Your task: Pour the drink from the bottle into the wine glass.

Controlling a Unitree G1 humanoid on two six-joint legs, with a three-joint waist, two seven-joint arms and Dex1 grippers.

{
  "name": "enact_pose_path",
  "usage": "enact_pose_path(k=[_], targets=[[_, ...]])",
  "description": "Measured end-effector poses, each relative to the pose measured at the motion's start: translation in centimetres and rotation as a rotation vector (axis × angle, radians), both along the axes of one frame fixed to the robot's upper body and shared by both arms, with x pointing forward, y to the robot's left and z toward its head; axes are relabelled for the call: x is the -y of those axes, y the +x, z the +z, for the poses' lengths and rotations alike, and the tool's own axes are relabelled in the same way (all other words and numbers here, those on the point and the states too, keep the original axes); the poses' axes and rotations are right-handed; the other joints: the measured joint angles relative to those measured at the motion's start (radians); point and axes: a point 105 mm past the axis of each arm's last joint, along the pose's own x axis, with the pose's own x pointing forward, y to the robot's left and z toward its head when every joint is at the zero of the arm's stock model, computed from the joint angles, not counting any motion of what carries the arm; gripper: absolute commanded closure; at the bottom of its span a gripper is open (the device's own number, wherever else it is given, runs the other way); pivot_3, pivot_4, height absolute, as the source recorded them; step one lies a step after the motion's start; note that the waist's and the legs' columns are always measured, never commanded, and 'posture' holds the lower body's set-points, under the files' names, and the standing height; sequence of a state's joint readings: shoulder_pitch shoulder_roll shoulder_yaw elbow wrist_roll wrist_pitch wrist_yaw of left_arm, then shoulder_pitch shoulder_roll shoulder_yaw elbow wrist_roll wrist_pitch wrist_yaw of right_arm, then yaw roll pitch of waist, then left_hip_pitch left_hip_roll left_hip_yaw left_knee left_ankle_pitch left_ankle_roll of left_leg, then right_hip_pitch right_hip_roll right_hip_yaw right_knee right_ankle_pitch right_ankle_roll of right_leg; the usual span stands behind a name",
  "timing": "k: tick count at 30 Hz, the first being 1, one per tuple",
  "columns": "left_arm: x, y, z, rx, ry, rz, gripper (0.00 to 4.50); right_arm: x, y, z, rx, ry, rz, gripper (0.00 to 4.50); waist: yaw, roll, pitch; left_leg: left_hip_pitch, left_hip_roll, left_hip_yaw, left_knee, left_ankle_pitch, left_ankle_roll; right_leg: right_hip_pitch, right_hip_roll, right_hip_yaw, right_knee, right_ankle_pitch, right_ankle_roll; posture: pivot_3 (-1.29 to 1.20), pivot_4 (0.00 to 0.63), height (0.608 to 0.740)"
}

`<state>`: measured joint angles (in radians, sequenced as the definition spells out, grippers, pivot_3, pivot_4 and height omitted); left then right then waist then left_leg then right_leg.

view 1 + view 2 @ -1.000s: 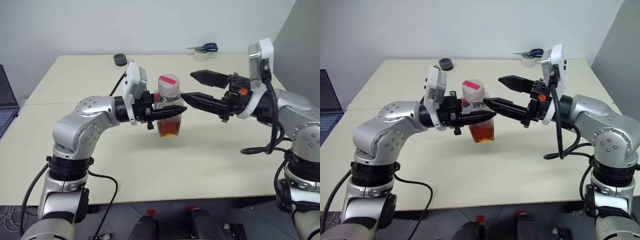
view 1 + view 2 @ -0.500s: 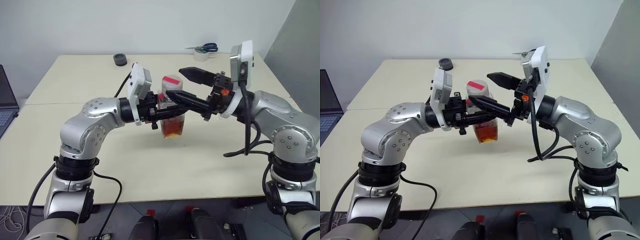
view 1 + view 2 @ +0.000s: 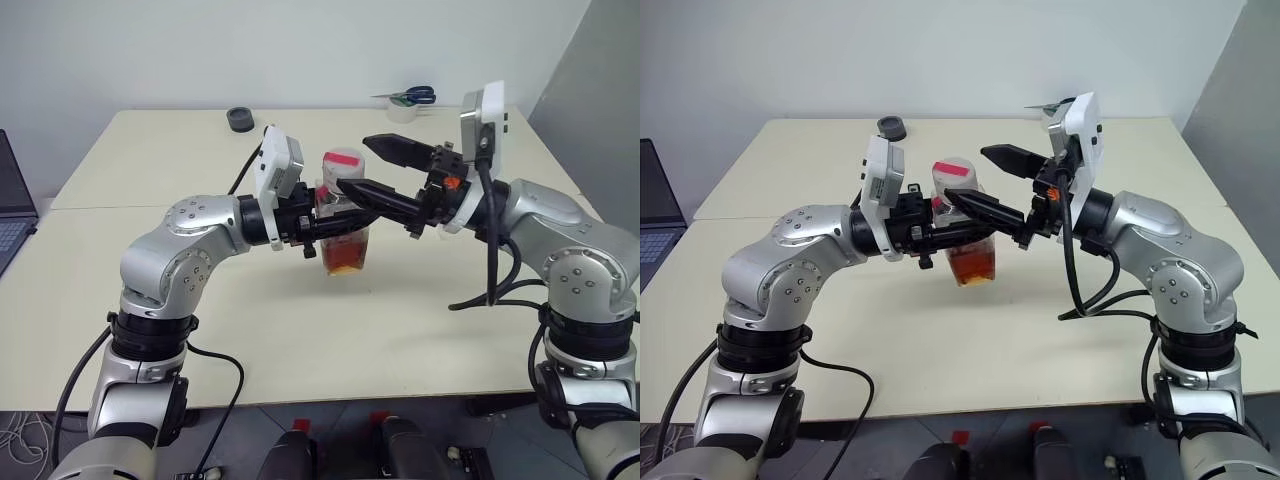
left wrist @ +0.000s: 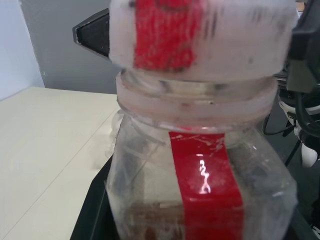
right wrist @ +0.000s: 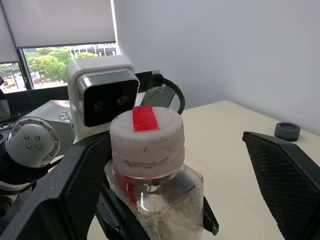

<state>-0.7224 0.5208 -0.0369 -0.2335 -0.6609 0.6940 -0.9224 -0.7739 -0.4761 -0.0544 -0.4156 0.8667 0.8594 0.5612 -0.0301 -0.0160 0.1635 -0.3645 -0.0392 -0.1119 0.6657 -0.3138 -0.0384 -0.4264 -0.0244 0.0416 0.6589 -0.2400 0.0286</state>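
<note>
Your left gripper (image 3: 335, 224) is clamped tight around the body of the bottle (image 3: 343, 215), holding it upright and lifted clear of the surface (image 3: 150, 160), roughly mid-table in front of you. That grip low on the body leaves the neck and the cap (image 5: 146, 136) free, which looks deliberate: your right gripper (image 3: 368, 168) comes in from the other side with its jaws spread wide, one finger on each side of the cap and neither touching it yet, so you appear to be lining up to twist the cap off before any pouring. The drink (image 3: 345, 256) sits in the lower part of the bottle, reddish-brown and level, so nothing has been poured. No wine glass can be made out on the surface from here, so you will need to find it before tipping. As for writing, there is none you can read: the bottle carries a plain red strip (image 4: 202, 185) running up its side and over the top of the pale cap, with no brand or text legible. At the far edge lie a dark round object (image 3: 239, 119) and a roll of tape with scissors (image 3: 408, 100), well clear of your work.
</note>
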Motion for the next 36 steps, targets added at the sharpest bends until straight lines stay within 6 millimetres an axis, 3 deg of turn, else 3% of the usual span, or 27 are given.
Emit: enact_pose_path(k=[8,24,35,36], targets=[[-0.1,0.1,0.0,0.003,0.002,0.005,2.76,1.2,0.0,0.7,0.007,0.011,-0.027,0.02,0.000,0.000,0.000,0.000,0.000,0.000,0.000,0.000,0.000,0.000,0.000,0.000,0.000,0.000,0.000,0.00,0.150,0.740],[-0.1,0.0,0.0,0.006,0.003,0.002,2.76,0.8,-1.2,0.6,-0.048,0.027,0.041,0.02,0.000,0.000,0.000,0.000,0.000,0.000,0.000,0.000,0.000,0.000,0.000,0.000,0.000,0.000,0.000,0.00,0.150,0.740],[-0.1,0.0,0.0,0.007,0.005,0.003,2.76,-1.9,-1.0,0.5,-0.039,0.037,0.106,0.02,-0.001,0.000,0.000,0.000,0.000,0.000,0.000,0.000,0.000,0.000,0.000,0.000,0.000,0.000,0.000,0.00,0.150,0.740],[-0.1,0.0,0.0,0.007,0.005,0.003,2.76,-2.0,-1.0,0.4,-0.040,0.036,0.113,0.19,-0.001,0.000,0.000,0.000,0.000,0.000,0.000,0.000,0.000,0.000,0.000,0.000,0.000,0.000,0.000,0.00,0.150,0.740]])
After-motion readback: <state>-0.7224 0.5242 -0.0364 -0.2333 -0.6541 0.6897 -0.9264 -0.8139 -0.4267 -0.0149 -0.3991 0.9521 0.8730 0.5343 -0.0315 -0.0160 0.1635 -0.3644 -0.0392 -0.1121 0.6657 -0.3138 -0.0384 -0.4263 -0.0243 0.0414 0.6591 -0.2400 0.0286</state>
